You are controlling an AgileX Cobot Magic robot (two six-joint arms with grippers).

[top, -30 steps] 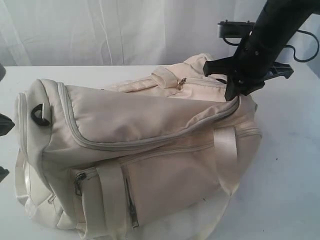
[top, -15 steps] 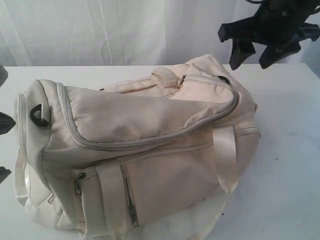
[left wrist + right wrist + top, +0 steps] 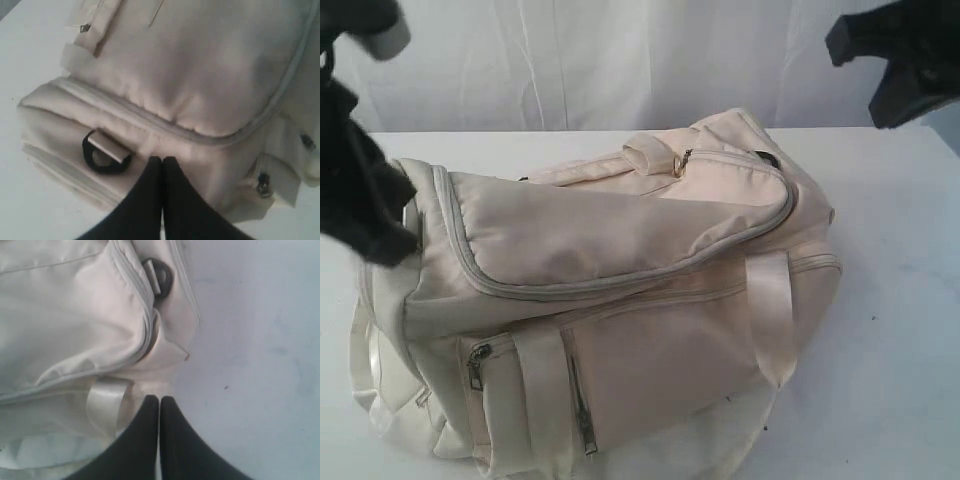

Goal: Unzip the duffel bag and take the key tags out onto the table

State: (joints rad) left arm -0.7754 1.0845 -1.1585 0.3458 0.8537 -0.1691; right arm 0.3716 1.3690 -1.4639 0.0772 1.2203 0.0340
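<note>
The bag point(image 3: 620, 300) sits on the white counter point(image 3: 900, 330). The left fingers point(image 3: 152, 175) are pressed together, empty, over its D-ring point(image 3: 105, 152) end. The right fingers point(image 3: 149, 412) are likewise closed above the opposite end.

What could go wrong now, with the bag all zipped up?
The left pincer is shut right beside the black D-ring on the end of the duffel bag, so it might snag the ring rather than a zipper. The right pincer hangs off the bag, so tugging could drag the soft bag across the table. Side-pocket zipper pulls sit close; it might open the wrong pocket.
</note>
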